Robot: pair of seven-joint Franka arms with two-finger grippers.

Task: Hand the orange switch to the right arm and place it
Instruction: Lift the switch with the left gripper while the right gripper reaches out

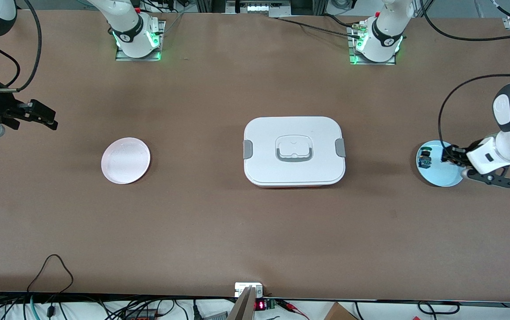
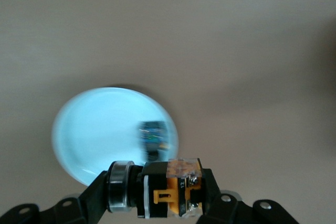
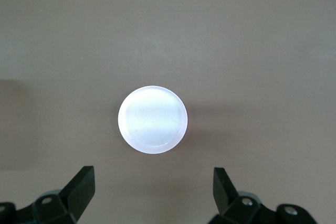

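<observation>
My left gripper (image 1: pixel 452 155) hangs over the light blue plate (image 1: pixel 441 175) at the left arm's end of the table. In the left wrist view it (image 2: pixel 157 195) is shut on the orange switch (image 2: pixel 163 190), which lies sideways between the jaws and shows a black body, a silver ring and orange parts. The green-capped, blue-bodied switch (image 1: pixel 425 158) sits on that plate (image 2: pixel 94 129), below the held switch (image 2: pixel 153 137). My right gripper (image 1: pixel 37 116) is open and empty, up in the air near the right arm's end. Its wrist view (image 3: pixel 152 192) looks down on the pale pink plate (image 3: pixel 152 119).
A white lidded box (image 1: pixel 294 151) with grey clips stands at the table's middle. The pale pink plate (image 1: pixel 125 160) lies between it and the right arm's end. Cables and a small device (image 1: pixel 249 290) run along the table edge nearest the front camera.
</observation>
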